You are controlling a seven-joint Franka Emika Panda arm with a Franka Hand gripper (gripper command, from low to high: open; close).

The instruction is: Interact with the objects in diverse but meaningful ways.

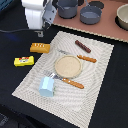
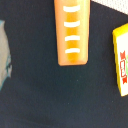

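Nearest, blue carton [image 1: 46, 86] stands on the mat [image 1: 95, 90]; bread loaf [image 1: 39, 47] and yellow block [image 1: 23, 61] lie untouched on the counter [image 1: 12, 85], arm [image 1: 36, 15] above (fingers part open), nothing handled yet

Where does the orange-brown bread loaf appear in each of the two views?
Exterior view: the bread loaf lies on the dark table beside the placemat, toward the exterior view's left.
Wrist view: the same loaf fills the upper middle.
Shared landmark: the yellow block beside it.
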